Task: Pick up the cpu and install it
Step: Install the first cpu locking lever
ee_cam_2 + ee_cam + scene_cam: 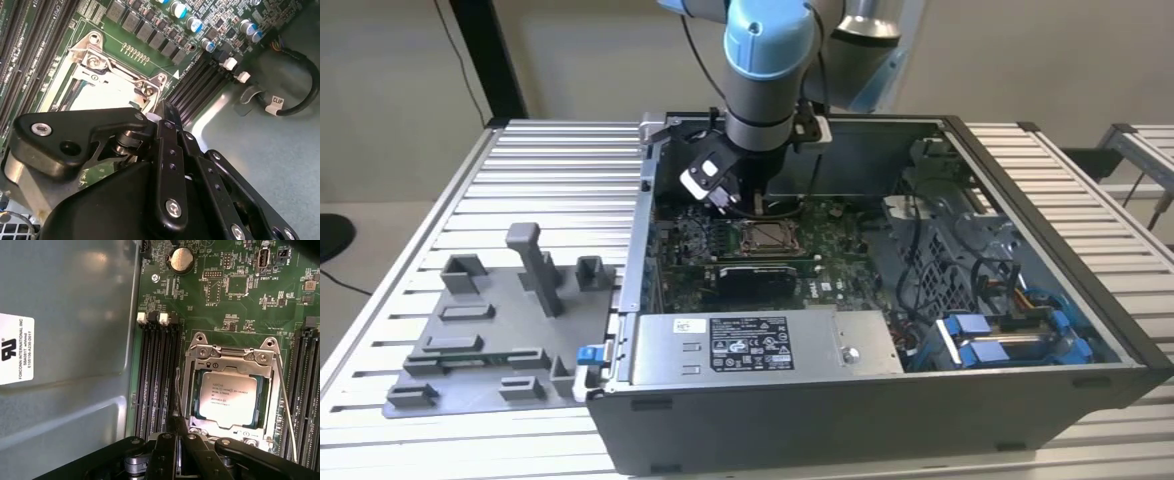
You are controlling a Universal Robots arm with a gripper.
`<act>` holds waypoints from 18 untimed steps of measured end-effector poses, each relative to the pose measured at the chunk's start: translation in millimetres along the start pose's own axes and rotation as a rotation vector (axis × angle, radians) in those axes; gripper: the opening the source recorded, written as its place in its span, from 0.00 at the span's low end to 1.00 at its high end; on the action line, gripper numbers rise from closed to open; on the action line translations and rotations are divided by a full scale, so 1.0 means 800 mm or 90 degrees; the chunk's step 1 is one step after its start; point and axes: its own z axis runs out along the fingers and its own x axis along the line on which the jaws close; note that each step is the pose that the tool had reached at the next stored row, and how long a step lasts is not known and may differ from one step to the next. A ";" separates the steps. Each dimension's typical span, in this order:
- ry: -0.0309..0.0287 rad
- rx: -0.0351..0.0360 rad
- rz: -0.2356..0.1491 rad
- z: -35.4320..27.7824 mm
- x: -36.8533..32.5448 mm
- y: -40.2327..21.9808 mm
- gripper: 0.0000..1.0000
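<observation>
Gripper: your black two-finger gripper hangs clenched on nothing, just beside the socket.
Cpu: the small flat square silvery-topped cpu lies inside the steel-framed socket.
Handling: probably light, rigid and fragile underneath, so grip opposite edges.

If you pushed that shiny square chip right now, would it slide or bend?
Probably not slide: the cpu sits flat inside the metal socket frame, which hems it in. It looks stiff and thin, likely light. Its smooth metal top may be slippery.
</observation>
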 end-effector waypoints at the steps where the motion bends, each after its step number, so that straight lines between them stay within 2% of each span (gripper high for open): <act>1: 0.0000 0.0000 0.000 0.0001 -0.0001 0.0008 0.00; 9: 0.0002 0.0014 0.000 0.0018 -0.0011 0.0076 0.00; 18: 0.0003 0.0056 0.002 0.0046 -0.0027 0.0165 0.00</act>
